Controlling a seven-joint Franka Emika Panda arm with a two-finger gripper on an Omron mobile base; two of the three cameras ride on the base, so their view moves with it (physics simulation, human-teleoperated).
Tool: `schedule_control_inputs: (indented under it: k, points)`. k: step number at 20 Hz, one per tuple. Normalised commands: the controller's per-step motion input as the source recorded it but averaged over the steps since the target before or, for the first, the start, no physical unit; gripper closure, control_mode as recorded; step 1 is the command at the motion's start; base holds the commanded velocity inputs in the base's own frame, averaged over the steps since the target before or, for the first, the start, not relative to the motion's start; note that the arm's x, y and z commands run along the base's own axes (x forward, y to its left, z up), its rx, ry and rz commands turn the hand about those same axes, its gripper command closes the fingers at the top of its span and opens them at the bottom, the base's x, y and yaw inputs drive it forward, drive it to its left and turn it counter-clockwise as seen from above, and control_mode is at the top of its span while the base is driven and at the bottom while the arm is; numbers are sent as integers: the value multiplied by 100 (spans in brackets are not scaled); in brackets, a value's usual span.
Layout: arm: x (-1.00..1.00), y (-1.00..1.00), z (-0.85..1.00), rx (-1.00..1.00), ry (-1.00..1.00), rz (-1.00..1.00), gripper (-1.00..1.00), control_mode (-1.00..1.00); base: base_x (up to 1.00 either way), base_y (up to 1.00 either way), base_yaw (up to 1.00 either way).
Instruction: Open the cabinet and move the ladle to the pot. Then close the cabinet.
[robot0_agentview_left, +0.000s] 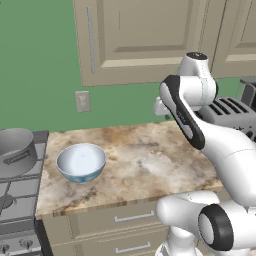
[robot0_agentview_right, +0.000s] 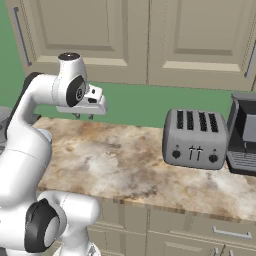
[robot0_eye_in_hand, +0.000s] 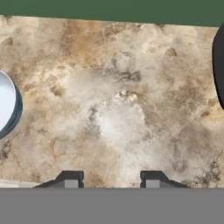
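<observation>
Tool (robot0_eye_in_hand: 111, 179) agape, empty, above counter (robot0_eye_in_hand: 118, 100)

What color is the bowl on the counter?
The bowl is white inside with blue around the outside, clearest in the left base view.

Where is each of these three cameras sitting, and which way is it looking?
Left base view: behind the arm's left, facing the cabinet, bowl and pot; arm at right.
Right base view: behind its right, facing the toaster; arm at left.
Hand view: looking down past the fingers at the counter.
Shared: counter, bowl.
</observation>
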Motion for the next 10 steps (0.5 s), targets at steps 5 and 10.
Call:
schedule_control_inputs:
  k: [5, 10]
  points:
    - [-3, 0, 4, 0, -7, 0, -100, -100, 0, 0, 0]
    - [-15, 8, 20, 0, -16, 0, -100, -100, 0, 0, 0]
